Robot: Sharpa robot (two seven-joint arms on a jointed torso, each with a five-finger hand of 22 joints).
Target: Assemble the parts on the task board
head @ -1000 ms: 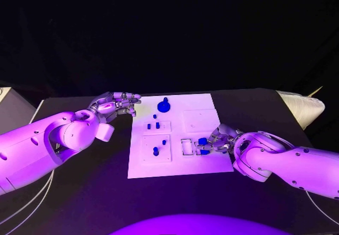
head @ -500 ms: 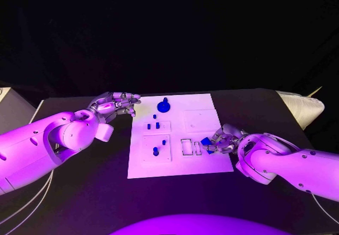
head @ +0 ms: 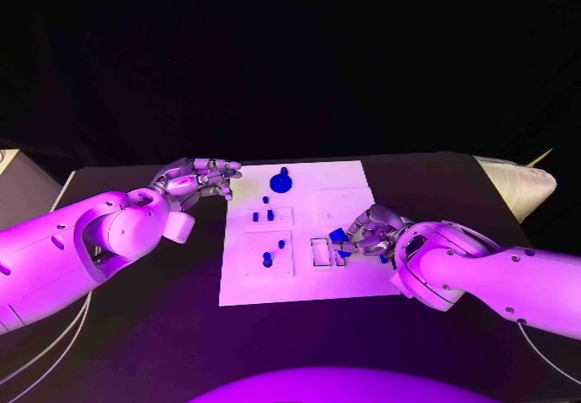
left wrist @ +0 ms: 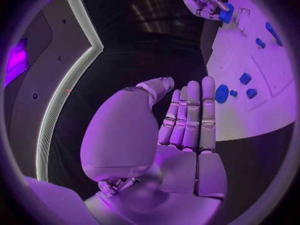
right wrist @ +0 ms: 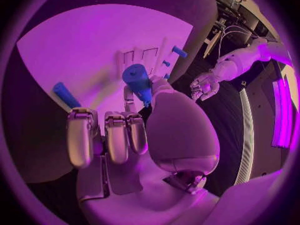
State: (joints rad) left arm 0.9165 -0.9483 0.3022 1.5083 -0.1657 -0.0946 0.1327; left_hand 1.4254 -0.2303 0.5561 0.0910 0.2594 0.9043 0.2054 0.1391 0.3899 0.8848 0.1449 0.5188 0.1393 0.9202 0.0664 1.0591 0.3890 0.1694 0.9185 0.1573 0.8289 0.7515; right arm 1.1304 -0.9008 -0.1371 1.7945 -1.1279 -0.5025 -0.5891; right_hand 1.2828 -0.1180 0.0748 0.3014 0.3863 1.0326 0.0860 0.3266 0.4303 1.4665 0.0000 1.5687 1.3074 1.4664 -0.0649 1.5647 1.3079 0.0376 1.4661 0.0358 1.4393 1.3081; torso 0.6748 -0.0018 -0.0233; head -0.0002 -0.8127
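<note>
The white task board (head: pixel 345 284) lies mid-table. On it stand a round blue knob (head: pixel 281 180) and small blue parts (head: pixel 266 260) in its left panels. My right hand (head: pixel 375 228) hovers over the board's right middle, by the empty slots (head: pixel 321 252). It pinches a blue cylindrical part (right wrist: pixel 137 80) between thumb and finger; the head view has this part (head: pixel 339 236) just above the slots. Another blue part (right wrist: pixel 65 95) lies on the board near that hand. My left hand (head: pixel 200 178) hangs beside the board's far left corner, fingers (left wrist: pixel 190 115) straight, holding nothing.
A white ribbed object (head: pixel 520 183) sits at the table's far right edge. A pale box (head: pixel 10 172) stands off the left side. Bare black table (head: pixel 158 336) surrounds the board at the front and on both sides.
My right hand, still holding the blue part, drew back to the right and then came in over the slots, a little farther up the board. The left hand has not moved.
</note>
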